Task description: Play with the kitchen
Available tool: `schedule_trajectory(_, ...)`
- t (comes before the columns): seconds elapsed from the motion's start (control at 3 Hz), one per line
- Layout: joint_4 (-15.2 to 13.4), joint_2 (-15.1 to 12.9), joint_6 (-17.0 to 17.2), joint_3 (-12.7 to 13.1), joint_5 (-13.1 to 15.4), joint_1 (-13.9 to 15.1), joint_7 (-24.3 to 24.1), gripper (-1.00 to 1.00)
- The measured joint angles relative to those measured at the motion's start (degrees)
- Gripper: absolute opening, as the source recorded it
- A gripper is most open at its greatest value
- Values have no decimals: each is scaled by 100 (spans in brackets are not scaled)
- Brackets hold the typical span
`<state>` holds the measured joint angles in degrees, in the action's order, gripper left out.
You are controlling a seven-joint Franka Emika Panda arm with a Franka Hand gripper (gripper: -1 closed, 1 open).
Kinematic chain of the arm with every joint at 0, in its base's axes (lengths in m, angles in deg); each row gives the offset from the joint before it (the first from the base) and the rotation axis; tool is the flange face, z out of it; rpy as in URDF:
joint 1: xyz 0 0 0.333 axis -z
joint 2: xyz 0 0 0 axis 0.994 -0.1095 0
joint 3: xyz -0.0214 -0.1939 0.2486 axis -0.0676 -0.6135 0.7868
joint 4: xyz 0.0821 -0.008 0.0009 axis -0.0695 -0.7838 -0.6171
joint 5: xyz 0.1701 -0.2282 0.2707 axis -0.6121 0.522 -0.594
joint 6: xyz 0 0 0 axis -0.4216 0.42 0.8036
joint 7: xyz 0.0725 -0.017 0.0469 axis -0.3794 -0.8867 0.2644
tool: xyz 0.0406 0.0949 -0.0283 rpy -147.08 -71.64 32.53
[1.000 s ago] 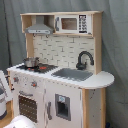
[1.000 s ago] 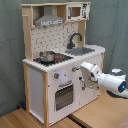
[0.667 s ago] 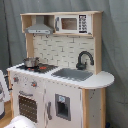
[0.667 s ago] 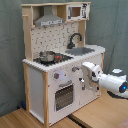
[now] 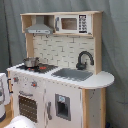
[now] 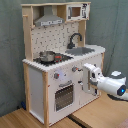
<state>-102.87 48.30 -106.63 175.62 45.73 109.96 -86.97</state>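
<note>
The kitchen (image 5: 65, 92) is a tall white and light-wood toy with a hood (image 5: 39, 29) and a microwave (image 5: 72, 23) on top. A small pot (image 5: 31, 62) stands on the stovetop, and a black faucet (image 5: 84, 59) curves over the grey sink (image 5: 74, 74). In the second exterior view the kitchen (image 6: 45, 95) stands at the left. My gripper (image 6: 87, 70) reaches in from the right, well out in front of the kitchen. In the first exterior view white arm parts (image 5: 20, 123) show at the bottom left.
A grey curtain (image 5: 115, 50) hangs behind the kitchen in both exterior views. The kitchen stands on a wooden surface (image 6: 100, 114), and my white arm (image 6: 117, 87) stretches over its right part.
The gripper stays well out in front of the knobs with hardly any shift. Nothing on the kitchen has moved.
</note>
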Motion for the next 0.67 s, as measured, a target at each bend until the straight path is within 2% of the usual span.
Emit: schedule_trajectory(0.67, 0, 111, 368, 405, 11, -2, -1092, 100)
